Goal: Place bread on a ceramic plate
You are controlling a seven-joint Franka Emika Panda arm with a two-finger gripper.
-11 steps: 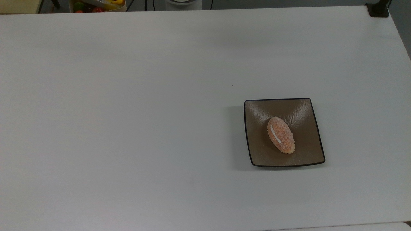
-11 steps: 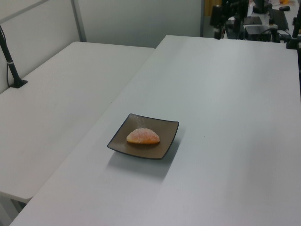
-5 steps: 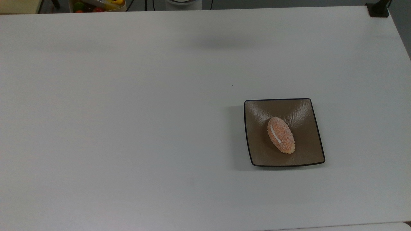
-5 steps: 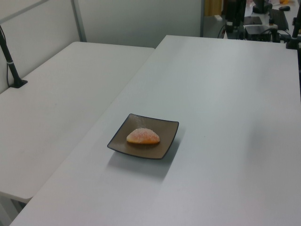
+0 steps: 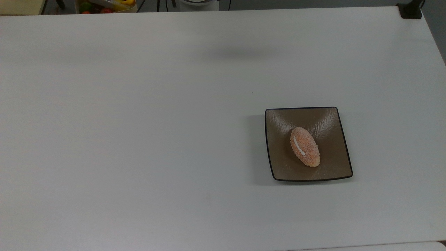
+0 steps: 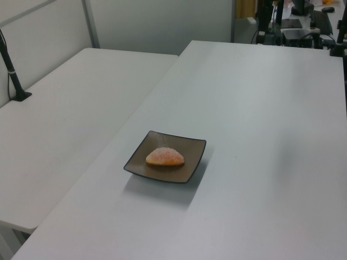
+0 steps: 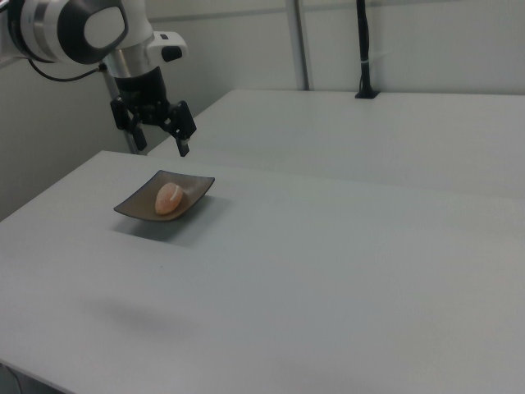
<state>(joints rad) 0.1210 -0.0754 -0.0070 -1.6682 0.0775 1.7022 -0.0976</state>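
Note:
The bread (image 5: 305, 146), a small orange-pink oval bun with a thin white stripe, lies on the ceramic plate (image 5: 278, 164), a square brown dish with a dark rim, right of centre on the white table in the top view. The left view shows the bread (image 6: 165, 156) resting in the middle of the plate (image 6: 191, 147). In the right view my gripper (image 7: 161, 136) hangs open and empty in the air, above the bread (image 7: 169, 198) and the plate (image 7: 134, 210) and apart from both.
A container of coloured fruit (image 5: 104, 5) sits past the table's far edge at the top view's left. A black clamp (image 5: 411, 10) grips the top view's right corner. A second white table (image 6: 65, 108) with a black pole (image 6: 13, 76) adjoins.
The bread and plate have not moved. A soft shadow near the table's far edge in the top view has shifted, and dark arm parts at the left view's top have moved.

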